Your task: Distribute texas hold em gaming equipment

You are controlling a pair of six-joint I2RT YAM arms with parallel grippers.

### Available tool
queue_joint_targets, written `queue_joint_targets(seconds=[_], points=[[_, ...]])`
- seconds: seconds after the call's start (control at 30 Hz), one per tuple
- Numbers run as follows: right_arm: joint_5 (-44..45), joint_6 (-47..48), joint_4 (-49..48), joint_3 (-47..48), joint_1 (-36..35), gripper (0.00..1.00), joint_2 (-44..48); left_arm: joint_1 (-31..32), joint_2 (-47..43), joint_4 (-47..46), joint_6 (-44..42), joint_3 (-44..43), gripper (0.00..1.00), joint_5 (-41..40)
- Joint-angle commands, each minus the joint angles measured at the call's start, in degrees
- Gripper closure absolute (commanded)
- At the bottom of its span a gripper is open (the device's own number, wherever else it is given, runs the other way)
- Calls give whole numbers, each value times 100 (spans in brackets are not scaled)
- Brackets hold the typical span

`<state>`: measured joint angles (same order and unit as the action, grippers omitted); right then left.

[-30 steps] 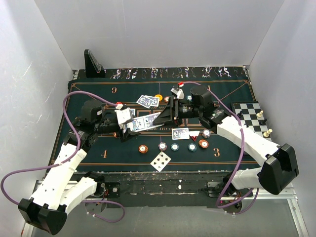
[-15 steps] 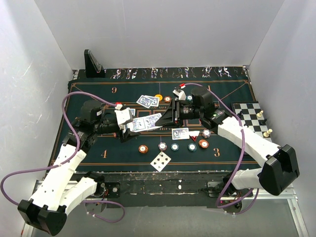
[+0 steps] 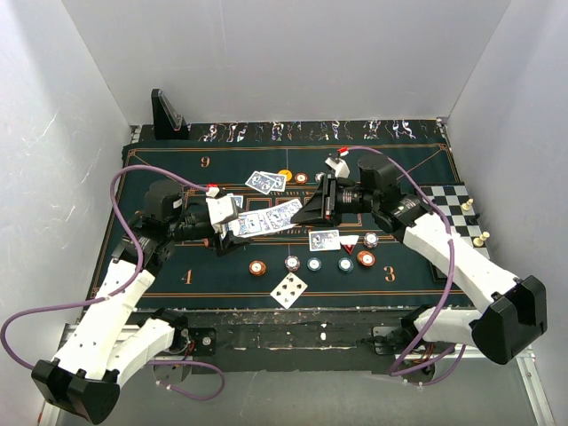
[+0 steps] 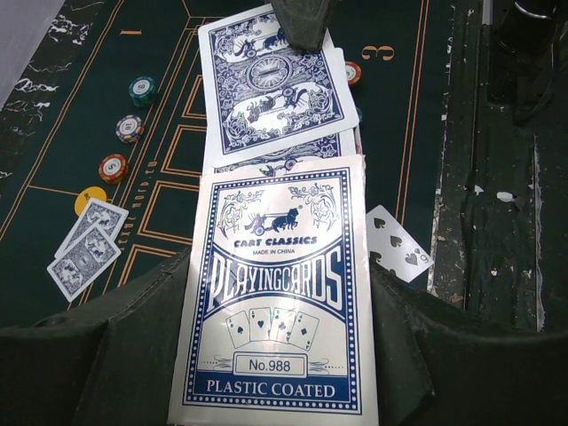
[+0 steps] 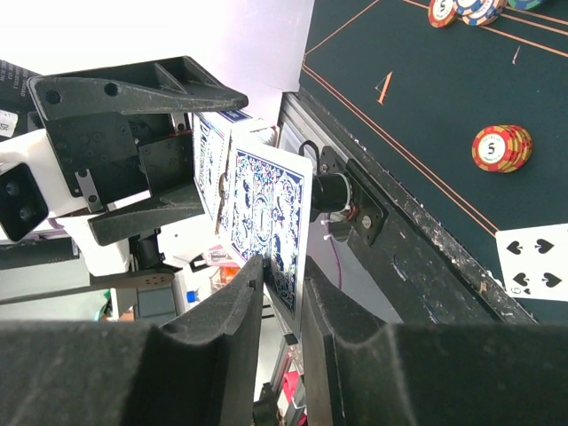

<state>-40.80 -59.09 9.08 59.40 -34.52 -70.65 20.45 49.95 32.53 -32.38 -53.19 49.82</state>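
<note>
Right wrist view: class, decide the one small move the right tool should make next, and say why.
Probably draw the right tool straight back from the pack. It is shut on one blue-backed card, which in the left wrist view overlaps others poking out of the pack that the left tool holds. Clearing it first should avoid dragging a second card.

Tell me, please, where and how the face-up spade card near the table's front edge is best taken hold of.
Take the face-up spade card by its near edge, approaching from the table's front side. It lies flat on the felt, leaving no lip for a pinch from above; being close to the felt's near border, it could probably be slid to overhang there first.
</note>
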Motion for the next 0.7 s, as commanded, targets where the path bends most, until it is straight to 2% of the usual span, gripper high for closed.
queue_joint_targets(seconds=[0.0, 0.13, 0.33, 0.47, 0.67], points=[[63, 301, 322, 142, 121, 71, 315, -23, -126, -151, 13, -86, 100, 177], [98, 363, 419, 107, 270, 76, 464, -23, -135, -151, -5, -86, 100, 177], [98, 451, 647, 134, 499, 92, 649, -23, -161, -151, 4, -51, 100, 168], [142, 548, 893, 99, 788, 99, 886, -15, -153, -151, -22, -25, 100, 133], [54, 767, 1306, -147, 1395, 99, 1290, -23, -153, -133, -49, -33, 100, 107]])
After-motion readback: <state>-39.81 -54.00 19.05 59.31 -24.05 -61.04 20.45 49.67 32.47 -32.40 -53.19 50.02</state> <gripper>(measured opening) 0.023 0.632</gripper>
